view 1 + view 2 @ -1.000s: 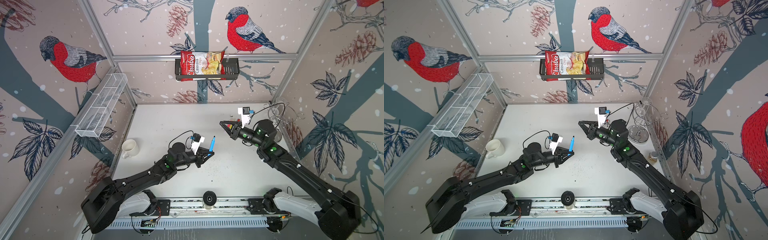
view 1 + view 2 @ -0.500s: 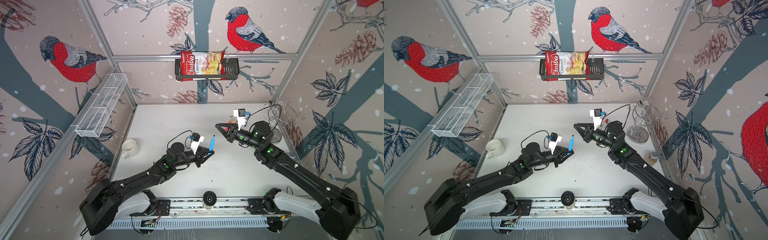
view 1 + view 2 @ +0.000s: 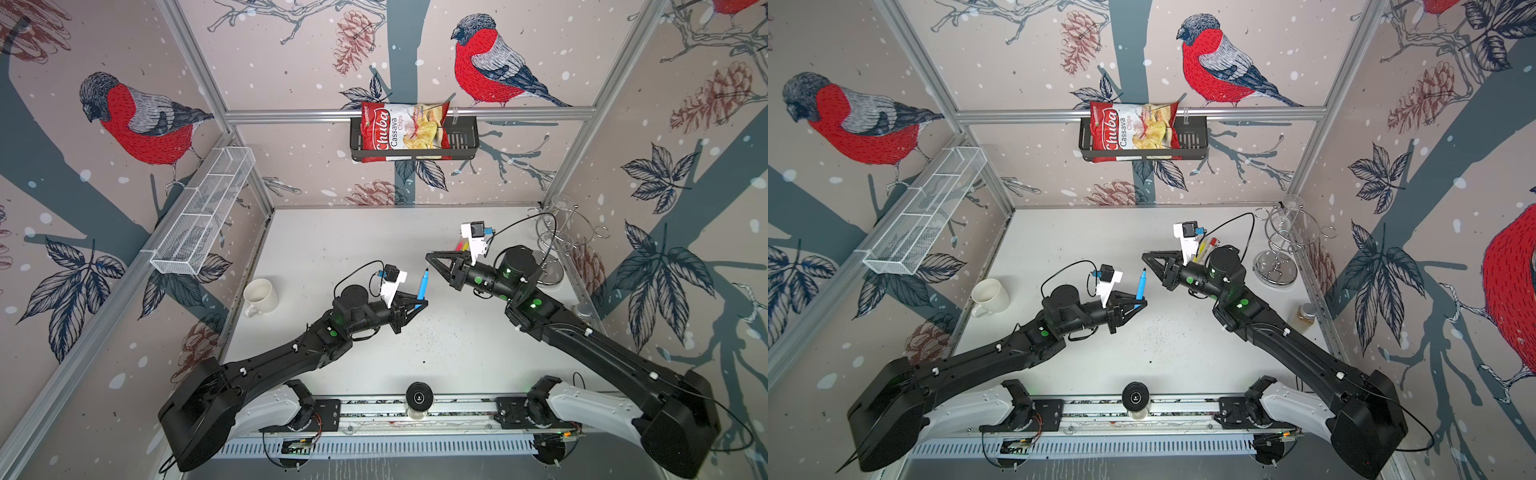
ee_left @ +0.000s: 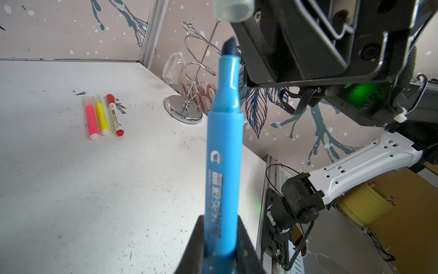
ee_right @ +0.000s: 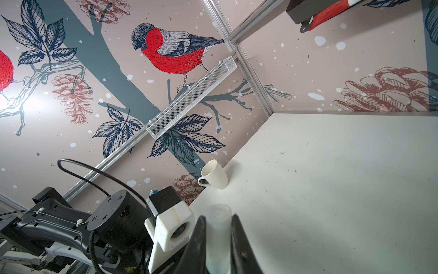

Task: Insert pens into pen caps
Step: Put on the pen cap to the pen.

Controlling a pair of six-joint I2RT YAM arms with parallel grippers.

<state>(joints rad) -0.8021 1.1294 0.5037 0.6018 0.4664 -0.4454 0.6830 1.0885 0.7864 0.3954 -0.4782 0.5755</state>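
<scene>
My left gripper (image 3: pixel 419 305) (image 4: pixel 219 220) is shut on the blue pen (image 3: pixel 423 286) (image 3: pixel 1140 287), gripping its lower end. The pen stands nearly upright with its dark tip bare. My right gripper (image 3: pixel 430 254) (image 5: pixel 218 216) is shut on a translucent whitish pen cap (image 5: pixel 219 237). In the left wrist view that cap (image 4: pixel 233 9) hangs just above the pen's tip, apart from it. The pink pen (image 4: pixel 91 121), yellow pen (image 4: pixel 102 118) and white red-ended pen (image 4: pixel 115 118) lie side by side on the table behind the right arm.
A white mug (image 3: pixel 259 295) stands at the table's left edge. A chrome wire stand (image 3: pixel 552 249) with a glass is at the back right, and a small jar (image 3: pixel 1304 318) sits by the right wall. The left wall carries a mesh shelf (image 3: pixel 203 220).
My right gripper has moved left with the cap, closing in on the blue pen's tip. The left gripper and its pen have hardly moved.
</scene>
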